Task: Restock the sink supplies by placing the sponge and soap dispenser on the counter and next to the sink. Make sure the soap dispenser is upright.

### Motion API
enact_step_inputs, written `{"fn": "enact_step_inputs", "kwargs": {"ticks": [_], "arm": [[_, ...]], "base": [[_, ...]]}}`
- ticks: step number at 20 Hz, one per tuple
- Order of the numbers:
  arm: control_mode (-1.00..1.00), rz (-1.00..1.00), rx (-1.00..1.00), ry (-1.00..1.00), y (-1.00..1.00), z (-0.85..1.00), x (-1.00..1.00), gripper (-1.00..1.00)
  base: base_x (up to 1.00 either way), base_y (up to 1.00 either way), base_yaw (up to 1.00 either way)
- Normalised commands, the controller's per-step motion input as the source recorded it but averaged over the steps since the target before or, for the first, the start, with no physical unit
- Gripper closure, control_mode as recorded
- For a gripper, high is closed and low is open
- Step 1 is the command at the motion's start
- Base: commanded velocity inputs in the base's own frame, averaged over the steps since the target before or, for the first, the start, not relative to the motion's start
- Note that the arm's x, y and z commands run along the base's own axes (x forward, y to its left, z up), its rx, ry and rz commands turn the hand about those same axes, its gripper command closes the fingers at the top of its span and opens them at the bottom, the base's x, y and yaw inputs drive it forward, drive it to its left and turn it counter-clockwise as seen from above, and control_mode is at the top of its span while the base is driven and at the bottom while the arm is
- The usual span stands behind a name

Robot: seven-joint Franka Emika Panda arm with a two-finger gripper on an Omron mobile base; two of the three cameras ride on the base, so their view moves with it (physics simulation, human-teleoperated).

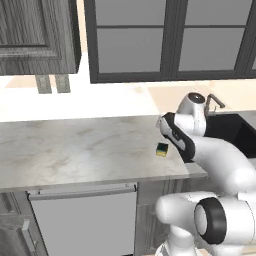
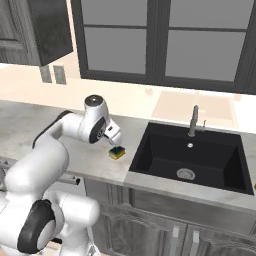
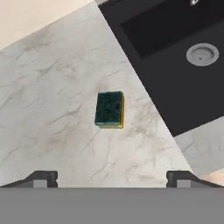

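The sponge, yellow with a dark green top, lies flat on the marbled counter, a short way from the black sink. From the right base view, the sponge rests just left of the sink rim. My gripper hangs open above it, fingertips spread wide and apart from it, with nothing between them. In the right base view the gripper points down at the sponge. The sponge sits below my gripper on the counter. The soap dispenser is out of view.
A slim grey faucet stands behind the basin, whose round drain shows on the bottom. Dark upper cabinets and a window hang over the back wall. The counter stretches far to the left.
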Motion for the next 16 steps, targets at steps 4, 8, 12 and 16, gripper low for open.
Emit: {"fn": "enact_step_inputs", "kwargs": {"ticks": [4,8,12,16], "arm": [[-1.00,0.00,0.00,-0.29,0.14,0.56,-1.00,-1.00],[-1.00,0.00,0.00,-0.31,0.09,0.93,-0.94,-1.00],[-1.00,0.00,0.00,-0.30,0.01,1.00,-0.58,-1.00],[-1.00,0.00,-0.01,-0.33,0.00,1.00,-0.89,-1.00]], "base": [[0.00,0.00,0.00],[0.00,0.00,0.00],[0.00,0.00,0.00],[0.00,0.00,0.00]]}}
